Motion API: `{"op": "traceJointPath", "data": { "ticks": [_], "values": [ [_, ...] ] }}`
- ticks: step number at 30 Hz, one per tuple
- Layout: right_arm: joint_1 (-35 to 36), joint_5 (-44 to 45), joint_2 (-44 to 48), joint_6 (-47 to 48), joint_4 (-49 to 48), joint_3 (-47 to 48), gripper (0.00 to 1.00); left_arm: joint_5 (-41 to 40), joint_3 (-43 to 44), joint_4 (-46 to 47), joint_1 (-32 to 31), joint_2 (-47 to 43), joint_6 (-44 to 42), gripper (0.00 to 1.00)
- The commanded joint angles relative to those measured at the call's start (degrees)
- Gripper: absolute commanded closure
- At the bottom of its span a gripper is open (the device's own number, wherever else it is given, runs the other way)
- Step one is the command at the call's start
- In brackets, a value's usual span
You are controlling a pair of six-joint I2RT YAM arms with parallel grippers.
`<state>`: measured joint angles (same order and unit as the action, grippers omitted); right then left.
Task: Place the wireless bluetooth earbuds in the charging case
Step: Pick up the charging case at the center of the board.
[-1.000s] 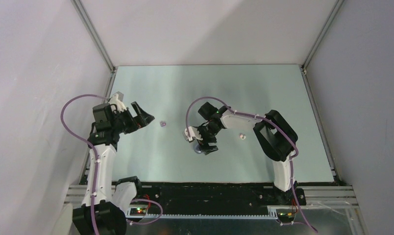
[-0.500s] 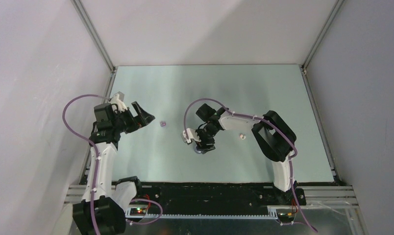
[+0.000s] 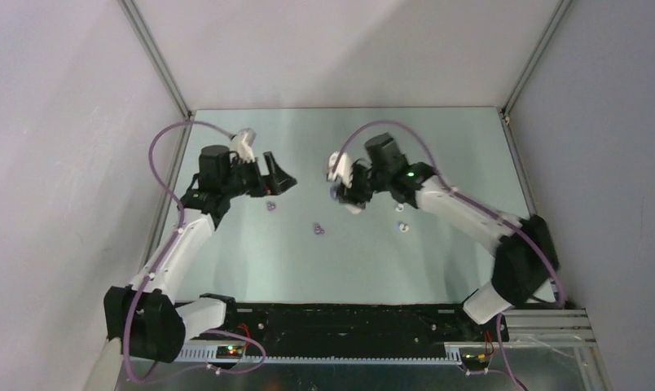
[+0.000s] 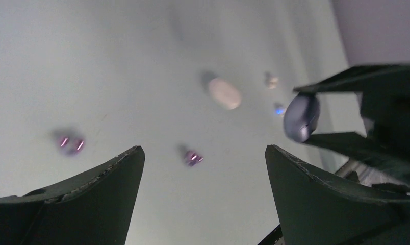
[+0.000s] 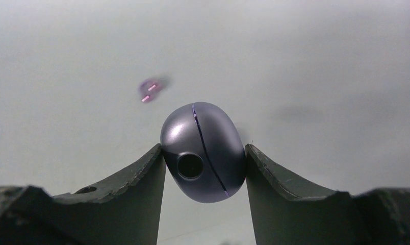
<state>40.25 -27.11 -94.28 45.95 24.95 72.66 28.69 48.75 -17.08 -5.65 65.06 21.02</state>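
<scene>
Above the tabletop (image 3: 471, 147), the right fingers (image 5: 289, 194) clamp a lilac-grey rounded object (image 5: 203, 152); the left fingers (image 4: 91, 199) hang wide apart, holding nothing. The white charging case (image 4: 224, 93) lies near that object, two white earbuds (image 4: 271, 79) close by, two purple pieces (image 4: 193, 157) farther off.

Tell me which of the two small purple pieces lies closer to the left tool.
The leftmost purple piece, just beside the left tool; the other purple piece lies farther right, nearer the arm bases.

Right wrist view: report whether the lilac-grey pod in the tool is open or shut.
Shut. The lilac-grey pod shows only a thin seam between its halves, no gap, clamped in the right tool.
</scene>
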Motion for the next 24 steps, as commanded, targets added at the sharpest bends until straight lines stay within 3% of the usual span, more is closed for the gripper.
{"op": "traceJointPath", "data": {
  "ticks": [1, 8, 14, 20, 24],
  "values": [
    [-0.9, 7.6, 12.4, -12.4, -15.3, -1.4, 0.62, 2.8, 6.7, 14.7, -7.4, 1.5, -0.2, 0.05],
    [2.1, 16.2, 20.7, -13.9, -26.5, -6.1, 0.64, 8.4, 12.9, 24.9, -12.2, 4.5, 1.9, 0.05],
    [4.6, 19.8, 21.9, -13.0, -31.3, -8.3, 0.64, 15.5, 17.1, 20.8, -15.5, 6.8, -4.5, 0.10],
    [4.9, 20.8, 22.0, -13.0, -34.0, -8.3, 0.65, 14.8, 20.9, 12.6, -18.5, 8.5, -10.0, 0.12],
    [5.0, 20.6, 22.1, -11.8, -35.9, -8.3, 0.65, 12.5, 20.6, 12.6, -19.0, 9.0, -9.2, 0.06]
  ]
}}
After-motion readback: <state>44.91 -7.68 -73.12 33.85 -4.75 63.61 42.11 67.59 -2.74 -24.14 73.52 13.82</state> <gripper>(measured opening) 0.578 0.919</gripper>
